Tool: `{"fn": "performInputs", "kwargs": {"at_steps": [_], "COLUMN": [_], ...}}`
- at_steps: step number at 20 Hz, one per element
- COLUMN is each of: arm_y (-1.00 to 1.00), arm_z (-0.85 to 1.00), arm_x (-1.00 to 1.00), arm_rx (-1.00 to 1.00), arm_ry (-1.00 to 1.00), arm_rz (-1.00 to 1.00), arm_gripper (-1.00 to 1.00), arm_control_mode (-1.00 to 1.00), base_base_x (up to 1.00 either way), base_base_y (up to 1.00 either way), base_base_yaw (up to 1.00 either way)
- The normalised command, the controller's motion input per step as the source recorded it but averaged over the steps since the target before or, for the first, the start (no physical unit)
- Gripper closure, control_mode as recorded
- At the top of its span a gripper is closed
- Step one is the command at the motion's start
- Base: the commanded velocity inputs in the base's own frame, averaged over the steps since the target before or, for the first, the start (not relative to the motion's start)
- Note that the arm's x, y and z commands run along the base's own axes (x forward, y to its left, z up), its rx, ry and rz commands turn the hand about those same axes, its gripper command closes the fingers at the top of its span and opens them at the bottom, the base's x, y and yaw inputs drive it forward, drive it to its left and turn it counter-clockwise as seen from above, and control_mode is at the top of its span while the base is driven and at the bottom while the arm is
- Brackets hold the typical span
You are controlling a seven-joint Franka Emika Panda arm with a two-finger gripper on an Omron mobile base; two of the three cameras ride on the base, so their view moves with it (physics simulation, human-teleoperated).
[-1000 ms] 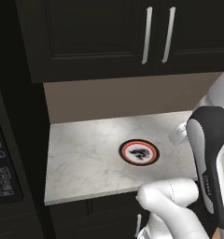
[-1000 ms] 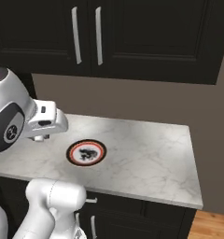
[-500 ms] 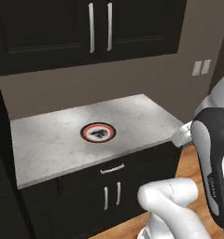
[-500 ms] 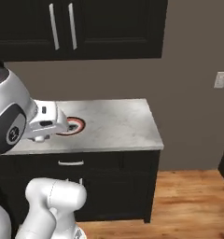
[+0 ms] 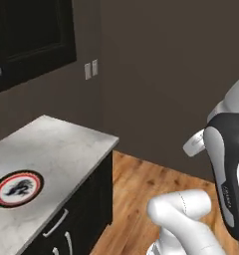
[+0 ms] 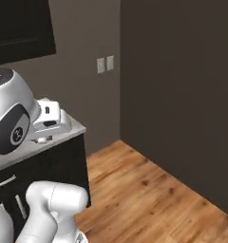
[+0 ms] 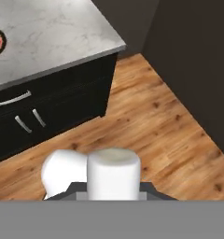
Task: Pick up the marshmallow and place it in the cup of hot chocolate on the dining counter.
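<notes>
One plump white cylindrical marshmallow [image 7: 114, 173] sits low in the hand view, over plank wood floor [image 7: 151, 121]; gripper hold unclear. One round orange-and-black rimmed plate [image 5: 17, 188] rests on the small marble worktop [image 5: 57, 149].

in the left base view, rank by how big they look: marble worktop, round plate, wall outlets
1. marble worktop, largest by far
2. round plate
3. wall outlets, smallest, though they sit farther from the camera, so their true size is unsure
</notes>
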Motion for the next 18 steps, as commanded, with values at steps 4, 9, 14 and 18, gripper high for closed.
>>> {"fn": "performInputs", "kwargs": {"at_steps": [4,9,14,18], "arm_y": [0.00,0.00,0.00,0.00], "arm_z": [0.00,0.00,0.00,0.00], "arm_x": [0.00,0.00,0.00,0.00], "arm_rx": [0.00,0.00,0.00,0.00], "arm_ry": [0.00,0.00,0.00,0.00], "arm_rz": [0.00,0.00,0.00,0.00], "arm_gripper": [1.00,1.00,1.00,1.00], "arm_control_mode": [1.00,1.00,1.00,1.00], "base_base_x": [0.00,0.00,0.00,0.38], "base_base_y": [0.00,0.00,0.00,0.24], "base_base_yaw": [-1.00,-1.00,-1.00,-0.84]}}
